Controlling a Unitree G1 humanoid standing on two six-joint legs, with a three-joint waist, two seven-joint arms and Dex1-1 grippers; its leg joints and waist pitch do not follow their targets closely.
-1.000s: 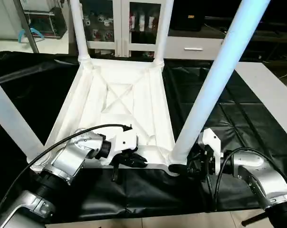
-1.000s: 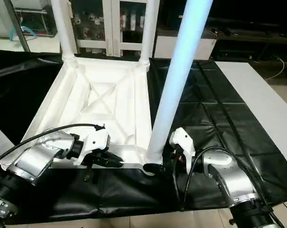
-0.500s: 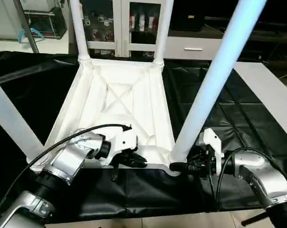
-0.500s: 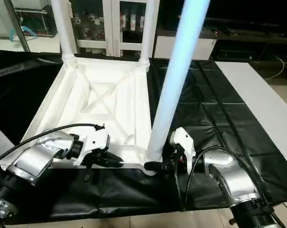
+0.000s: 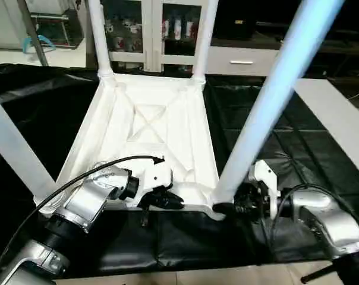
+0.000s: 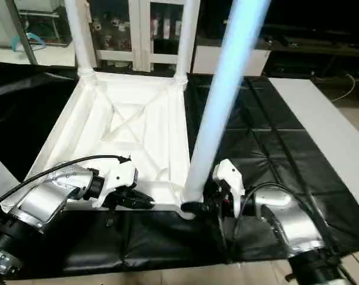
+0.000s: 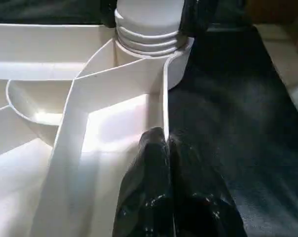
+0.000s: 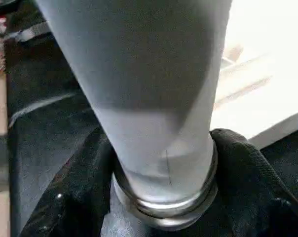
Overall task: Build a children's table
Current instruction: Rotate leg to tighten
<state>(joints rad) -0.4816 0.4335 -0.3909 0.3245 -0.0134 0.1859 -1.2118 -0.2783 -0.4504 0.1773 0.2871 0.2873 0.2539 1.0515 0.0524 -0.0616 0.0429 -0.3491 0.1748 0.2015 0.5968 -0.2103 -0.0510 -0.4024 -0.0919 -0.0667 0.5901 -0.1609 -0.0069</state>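
White plastic children's table top (image 5: 150,133), large and rectangular, lying upside down on black sheeted worktop (image 5: 322,160), X-ribbed underside facing up. Four long tapered round white legs standing in rounded corner sockets: two far legs (image 5: 98,35) upright at the far edge, near-left leg (image 5: 13,151) leaning outward, near-right leg (image 5: 274,98) tilted toward the right.

Left gripper (image 5: 167,200) resting at the near rim of the top, black fingers (image 7: 159,187) pressed together with the thin rim wall apparently pinched between them; grip not fully confirmable from the wrist view. Right gripper (image 6: 197,206) at the base of the near-right leg, black fingers (image 8: 247,168) wrapped on either side of the ribbed collar just above the socket (image 7: 149,37), clamped on the leg.

Judged step: seating or twisting the near-right leg into its socket while the left side steadies the top.

Risks, as judgement only:
- Leg tilted rather than square to the socket; pushing or turning in this attitude likely to bind or cross-seat the collar.
- Smooth tapered plastic, so slipping of the fingers along the leg possible under twisting load.
- Light top on slick sheet; sliding or lifting at the near edge likely if the left hold gives way.
- Long leg acting as a lever; sideways force at the base liable to stress the socket wall.
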